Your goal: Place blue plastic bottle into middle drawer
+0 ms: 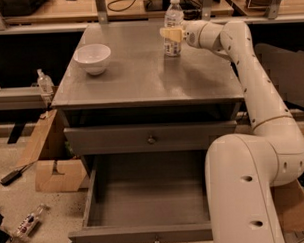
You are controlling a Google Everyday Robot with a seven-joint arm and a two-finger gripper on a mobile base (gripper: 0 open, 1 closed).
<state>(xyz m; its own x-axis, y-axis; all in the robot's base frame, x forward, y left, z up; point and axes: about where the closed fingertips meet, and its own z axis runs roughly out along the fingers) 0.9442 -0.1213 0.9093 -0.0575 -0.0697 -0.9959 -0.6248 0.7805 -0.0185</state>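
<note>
The blue plastic bottle (173, 22) stands upright near the back right of the grey cabinet top (140, 79), white cap on. My gripper (170, 34) reaches in from the right and sits at the bottle's label, level with its middle and overlapping it. The middle drawer (147, 203) is pulled out wide below, and I see nothing inside it. Its front panel with the small knob (156, 240) is at the bottom edge of the view.
A white bowl (93, 58) sits on the top's left side. The upper knobbed drawer (151, 139) is shut. My arm and base (244, 190) stand right of the cabinet. A cardboard box (53, 169), a small pump bottle (44, 81) and floor clutter lie left.
</note>
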